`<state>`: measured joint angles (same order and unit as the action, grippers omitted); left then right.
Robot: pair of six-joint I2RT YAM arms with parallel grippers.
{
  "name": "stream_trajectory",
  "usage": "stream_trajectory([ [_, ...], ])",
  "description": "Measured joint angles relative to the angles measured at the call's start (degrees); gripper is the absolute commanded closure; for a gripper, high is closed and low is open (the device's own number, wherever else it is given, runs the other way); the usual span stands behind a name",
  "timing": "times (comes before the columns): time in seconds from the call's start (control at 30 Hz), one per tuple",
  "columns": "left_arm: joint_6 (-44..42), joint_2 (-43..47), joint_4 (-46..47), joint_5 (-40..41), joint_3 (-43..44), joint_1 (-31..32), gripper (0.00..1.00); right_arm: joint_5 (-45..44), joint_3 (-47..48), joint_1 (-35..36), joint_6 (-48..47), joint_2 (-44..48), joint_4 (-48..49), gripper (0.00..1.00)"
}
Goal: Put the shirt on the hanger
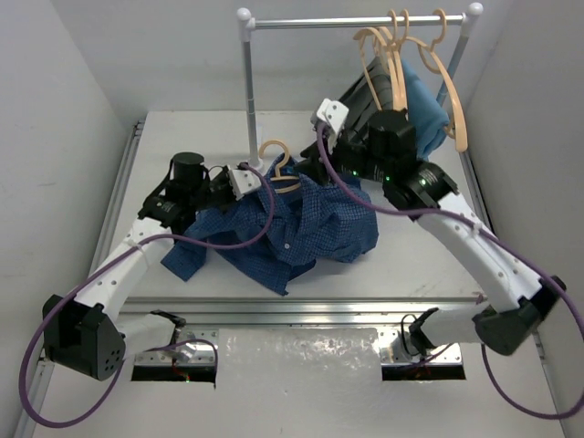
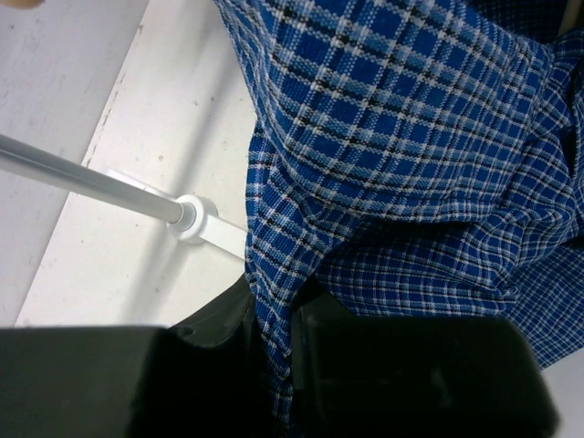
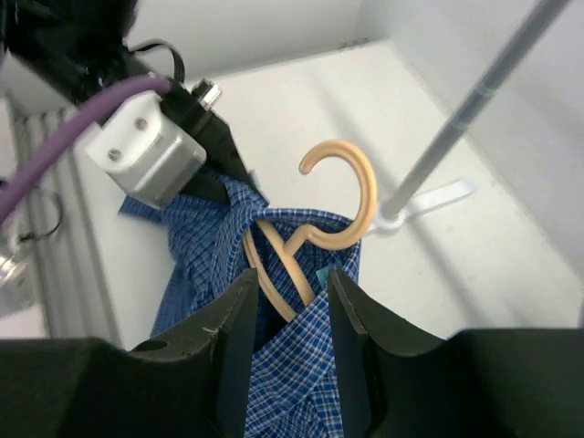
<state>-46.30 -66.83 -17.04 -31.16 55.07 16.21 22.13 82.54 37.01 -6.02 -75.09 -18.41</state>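
Observation:
The dark blue checked shirt (image 1: 306,228) lies bunched at the table's middle, its collar end raised. A tan hanger (image 1: 281,169) sits inside the collar with its hook sticking out. My left gripper (image 1: 258,178) is shut on a fold of the shirt (image 2: 411,137); in the left wrist view the cloth is pinched between the fingers of that gripper (image 2: 274,365). In the right wrist view my right gripper (image 3: 287,328) is part open at the hanger's (image 3: 351,196) two strands, with shirt cloth (image 3: 301,383) between the jaws. In the top view it (image 1: 310,172) is just right of the hanger.
A clothes rail (image 1: 356,20) stands at the back on a white post (image 1: 248,91). Several spare tan hangers (image 1: 401,55), a light blue garment (image 1: 429,105) and a dark garment (image 1: 360,91) hang on it. The post's foot (image 2: 193,217) is close behind the shirt.

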Motion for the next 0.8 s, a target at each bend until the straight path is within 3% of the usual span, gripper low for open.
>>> stream_trajectory([
  [0.2, -0.4, 0.2, -1.3, -0.7, 0.0, 0.0, 1.0, 9.6, 8.3, -1.6, -0.7, -10.6, -8.7, 0.65],
  [0.4, -0.7, 0.5, -1.7, -0.7, 0.0, 0.0, 1.0, 14.7, 7.6, -1.5, -0.2, -11.9, -10.9, 0.64],
  [0.8, -1.8, 0.6, -3.5, -1.3, 0.4, 0.0, 1.0, 9.5, 9.4, -3.5, -0.5, -15.9, -14.9, 0.45],
])
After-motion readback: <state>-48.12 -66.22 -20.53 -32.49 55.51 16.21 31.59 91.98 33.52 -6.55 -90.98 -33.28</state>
